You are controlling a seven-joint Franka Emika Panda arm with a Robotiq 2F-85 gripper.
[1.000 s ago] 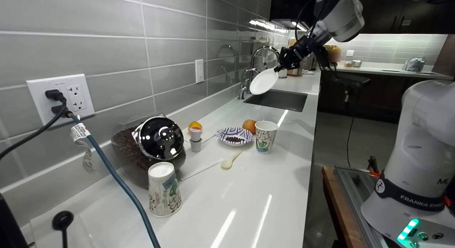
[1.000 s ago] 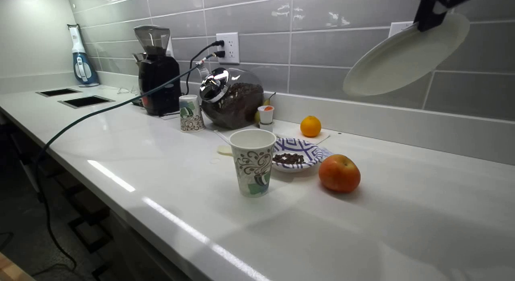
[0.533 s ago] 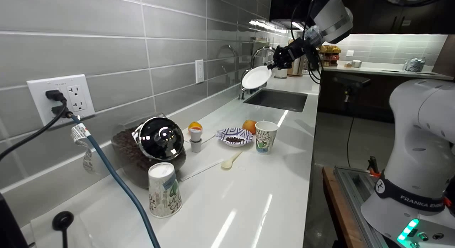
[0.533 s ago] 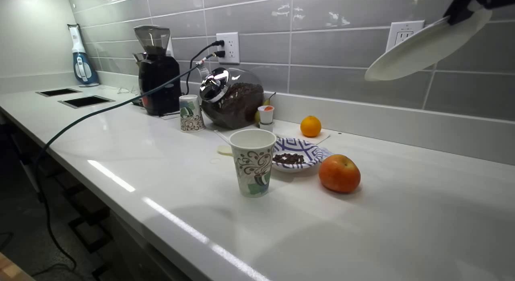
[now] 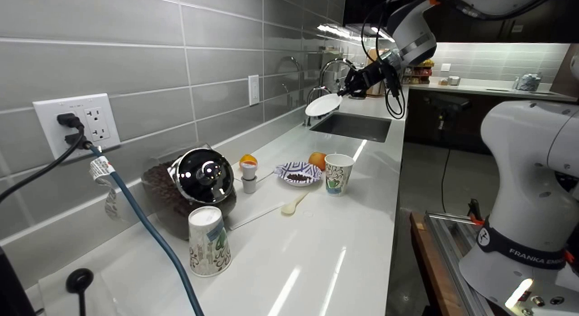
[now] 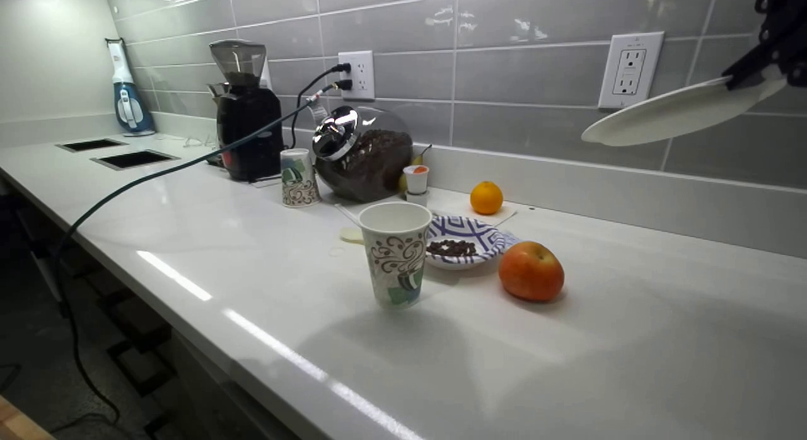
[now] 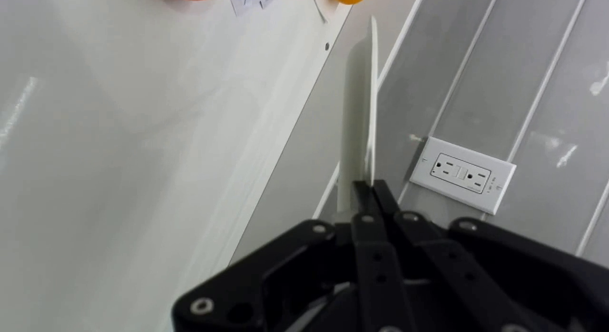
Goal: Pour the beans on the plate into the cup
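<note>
The white plate (image 5: pixel 323 105) is held near the upper centre of an exterior view, pinched at its rim by the claw (image 7: pixel 372 184), whose jaws are drawn almost together with only that thin edge between them. By a rim hold the rest is left jutting free, presumably so that it can be tipped. A slight tilt is shown, well above the bench (image 6: pixel 284 257), and nothing can be made out on the visible face.

A small heap of dark beans (image 6: pixel 451 248) is contained in the patterned bowl (image 6: pixel 473 225), near the centre of an exterior view. Just beside it the upright paper cup (image 6: pixel 397 257) is set mouth up, apparently for receiving; its floor is hidden, so whether anything has been poured in cannot be told. Nor is it certain that this cup is meant, small whitish cups (image 5: pixel 249 184) being stacked left of centre. An upturned paper cup (image 5: pixel 209 243) is set at lower left, probably as a spare.
</note>
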